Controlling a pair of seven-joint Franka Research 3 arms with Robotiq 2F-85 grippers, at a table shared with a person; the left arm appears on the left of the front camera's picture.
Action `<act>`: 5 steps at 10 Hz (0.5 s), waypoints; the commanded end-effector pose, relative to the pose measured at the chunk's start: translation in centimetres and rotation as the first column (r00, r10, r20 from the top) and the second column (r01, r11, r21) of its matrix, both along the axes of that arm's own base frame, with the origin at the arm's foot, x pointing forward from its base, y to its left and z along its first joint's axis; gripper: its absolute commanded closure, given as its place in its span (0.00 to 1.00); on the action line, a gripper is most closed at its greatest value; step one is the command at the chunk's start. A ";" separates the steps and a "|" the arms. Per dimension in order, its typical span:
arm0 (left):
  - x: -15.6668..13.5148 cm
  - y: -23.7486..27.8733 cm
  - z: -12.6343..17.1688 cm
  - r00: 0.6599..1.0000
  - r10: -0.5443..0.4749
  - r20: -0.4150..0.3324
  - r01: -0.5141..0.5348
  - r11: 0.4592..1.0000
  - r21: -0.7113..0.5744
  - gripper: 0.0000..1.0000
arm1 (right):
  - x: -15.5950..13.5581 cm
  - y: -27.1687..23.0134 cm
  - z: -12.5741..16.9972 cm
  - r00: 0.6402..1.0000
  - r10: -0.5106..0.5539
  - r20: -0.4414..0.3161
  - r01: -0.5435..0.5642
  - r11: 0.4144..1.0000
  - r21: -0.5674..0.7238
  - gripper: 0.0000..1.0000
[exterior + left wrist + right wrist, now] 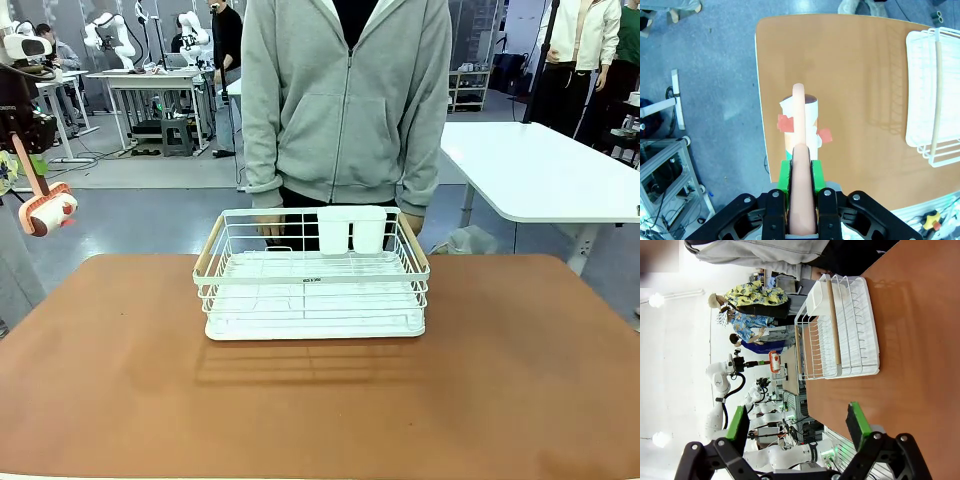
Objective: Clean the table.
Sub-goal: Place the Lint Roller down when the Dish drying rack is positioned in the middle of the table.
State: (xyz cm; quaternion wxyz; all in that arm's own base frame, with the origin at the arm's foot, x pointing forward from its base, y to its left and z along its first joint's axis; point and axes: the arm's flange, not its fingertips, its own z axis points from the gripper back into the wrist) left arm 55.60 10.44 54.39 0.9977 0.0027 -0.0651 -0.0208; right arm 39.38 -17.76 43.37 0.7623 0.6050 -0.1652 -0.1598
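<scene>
The large reddish-brown, matte, wood-look table (pixel 120 370) with rounded corners fills the lower part of the front view. A white wire dish rack (pixel 312 285) with pale wooden side handles stands on it near the far edge, about midway across, with a white two-cell plastic cup holder (pixel 352 229) hung on its rear wall. A person in a grey zip hoodie (pixel 345 100) stands just behind the rack.

The left gripper (pixel 801 172) is closed on the peach-coloured handle (pixel 800 150) of a lint-roller-type cleaning tool; the green pads (pixel 785 175) press the handle from both sides. The tool's roller head (pixel 48 213), white with red-orange marks, hangs at the handle's far end. In the front view the head sits off the table's left edge, raised above the tabletop level and not touching it. In the left wrist view the head appears over the table's left margin, just inside the rounded edge; contact cannot be confirmed there.

The governing relation: the tabletop lies below and to the robot's right of the roller head. The handle's long axis runs straight out along the fingers, with the roller set crosswise to it. The bare surface nearest the tool is the left portion, well apart from the rack.

The right gripper (pixel 800 425) is wide open and holds nothing, hovering over the table's right portion with the rack farther off.

Judgement: the left arm is better placed, since it carries the tool. The next move likely calls for lowering the roller onto the surface.
</scene>
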 end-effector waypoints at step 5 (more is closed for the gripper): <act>3.6 -2.4 -0.4 0.707 0.706 -0.040 -0.695 0.704 0.148 0.79 | -0.3 0.2 0.2 1.000 -0.004 0.006 0.004 1.000 0.009 0.00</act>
